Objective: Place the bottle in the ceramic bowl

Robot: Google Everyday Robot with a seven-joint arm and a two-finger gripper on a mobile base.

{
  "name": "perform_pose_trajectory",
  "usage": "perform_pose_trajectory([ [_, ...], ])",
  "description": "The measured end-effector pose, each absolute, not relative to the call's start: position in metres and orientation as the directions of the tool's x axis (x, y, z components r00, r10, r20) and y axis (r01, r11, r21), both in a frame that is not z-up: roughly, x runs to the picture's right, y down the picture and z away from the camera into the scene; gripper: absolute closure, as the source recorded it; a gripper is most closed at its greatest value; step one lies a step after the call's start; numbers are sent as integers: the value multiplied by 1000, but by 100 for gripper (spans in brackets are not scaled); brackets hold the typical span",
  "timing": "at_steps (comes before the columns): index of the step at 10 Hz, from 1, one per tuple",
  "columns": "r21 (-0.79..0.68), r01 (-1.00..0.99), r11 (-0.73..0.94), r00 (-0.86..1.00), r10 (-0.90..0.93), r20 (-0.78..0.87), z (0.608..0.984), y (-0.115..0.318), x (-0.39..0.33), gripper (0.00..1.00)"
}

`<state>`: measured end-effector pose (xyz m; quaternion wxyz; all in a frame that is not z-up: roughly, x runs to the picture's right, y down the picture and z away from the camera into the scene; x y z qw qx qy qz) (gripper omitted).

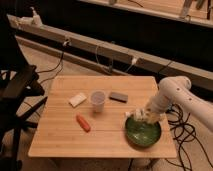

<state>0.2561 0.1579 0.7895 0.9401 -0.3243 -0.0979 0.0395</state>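
Observation:
The dark-green ceramic bowl [143, 133] sits on the wooden table [60, 130] near its front right corner. My gripper [142, 115] hangs over the bowl's far rim, on the end of the white arm that comes in from the right. A small whitish bottle [133, 114] lies at the gripper, its narrow end sticking out to the left over the bowl's far left edge. The gripper is opening just above the rim.
A translucent greyish cup [98, 100] stands mid-table. A white rectangular block [77, 100] lies left of it, a dark flat block [119, 96] right of it, an orange carrot-like piece [83, 123] in front. A black chair [17, 95] stands left; cables lie right.

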Motion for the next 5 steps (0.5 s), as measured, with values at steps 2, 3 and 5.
perform_pose_trajectory([
  [2, -632, -15, 775, 976, 149, 159, 792, 162, 257, 20],
  [3, -636, -10, 772, 976, 145, 160, 793, 165, 256, 24],
  [5, -626, -11, 779, 977, 143, 160, 793, 164, 254, 45],
])
